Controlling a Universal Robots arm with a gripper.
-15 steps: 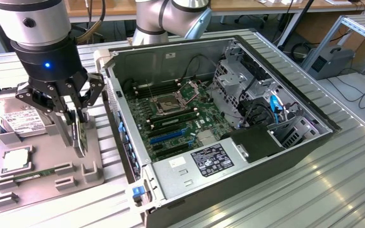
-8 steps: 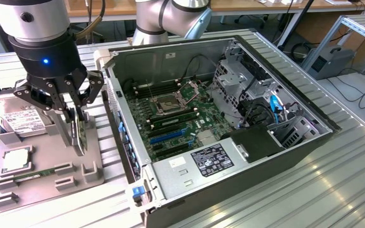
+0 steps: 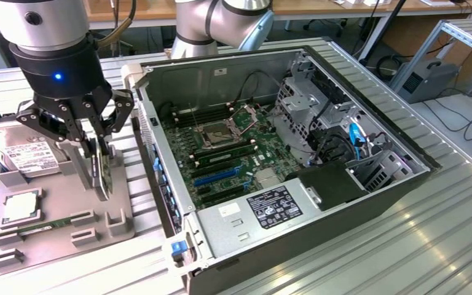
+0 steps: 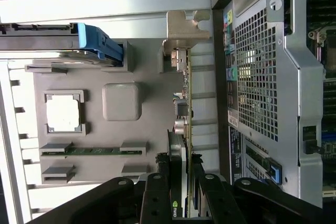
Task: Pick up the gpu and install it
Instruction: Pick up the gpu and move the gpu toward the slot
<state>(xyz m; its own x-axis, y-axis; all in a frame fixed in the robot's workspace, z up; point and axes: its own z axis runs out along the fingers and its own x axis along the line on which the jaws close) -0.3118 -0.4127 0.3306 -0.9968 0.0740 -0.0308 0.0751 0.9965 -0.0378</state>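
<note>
Items, from the exterior view's left to its right:

1. Hard drive [image 3: 19, 153], silver with a white label, standing on its edge at the far left of the grey holder tray [image 3: 59, 246].
2. Processor chip [image 3: 21, 208], square, seated in a recess nearer the camera. Just near of it is a narrow green memory stick [image 3: 46, 225], lying in its cradle.
3. Gripper [image 3: 95, 144], black and multi-fingered, hanging straight down over the right part of the tray. In the wrist view its fingers [image 4: 157, 198] are drawn in against both faces of the card, and by appearance they pinch it.
4. Gpu [image 3: 102, 175], a dark card held on edge in the air above the tray, its lower edge clear of the holder. It sits directly beneath the gripper, between the fingers. Its long axis runs near to far, roughly parallel to the side wall of the case beside it. The wrist view shows the silver end bracket at the end away from the fingers.
5. Computer case [image 3: 318, 233], open at the top, just beside the tray on the exterior view's right. Inside lie the motherboard [image 3: 244, 144] and a blue expansion slot [image 3: 216, 176], whose length runs about square to that of the card.
6. Counter [image 3: 432, 246], ribbed metal, carrying tray and case.

Judgement: the card is grasped and already lifted, and its destination lies to the gripper's right in the exterior view
</note>
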